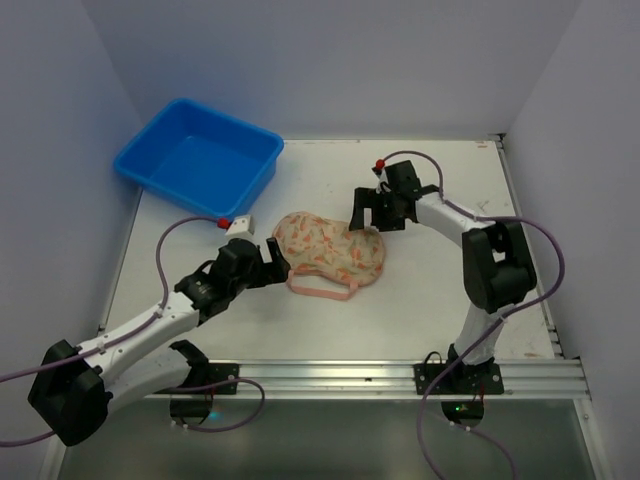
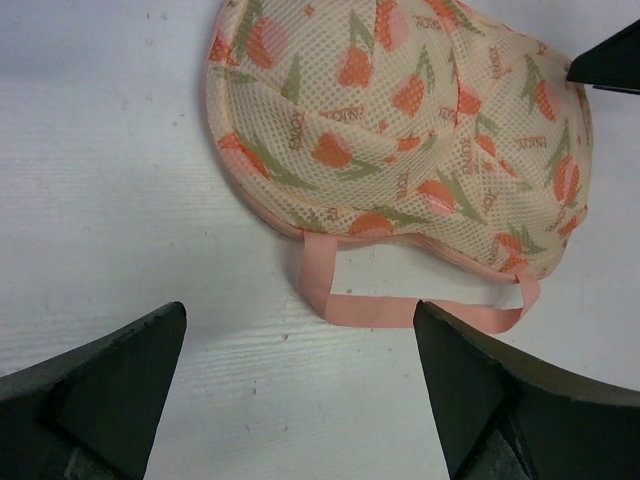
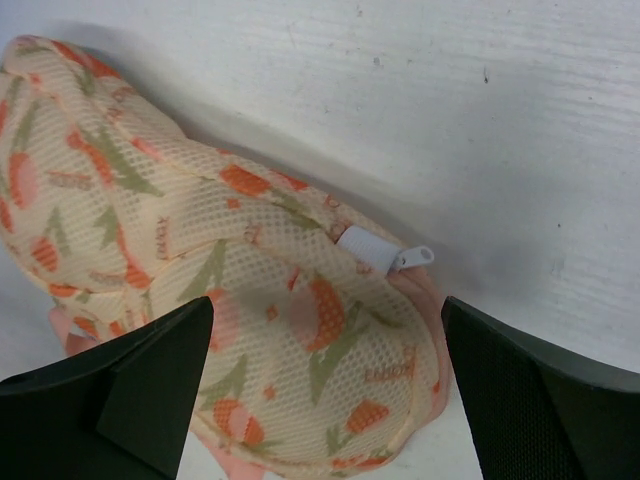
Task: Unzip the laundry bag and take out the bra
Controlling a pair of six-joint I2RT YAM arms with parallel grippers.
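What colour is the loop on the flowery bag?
Pink. The loop shows best in the left wrist view.

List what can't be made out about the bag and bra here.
1. Bra: in no view; the bag covers whatever is inside.
2. Zip teeth: right wrist shows only the white pull; the bag's bulge hides the track beyond it.
3. Bag's far side: left wrist, cut off by the top edge.
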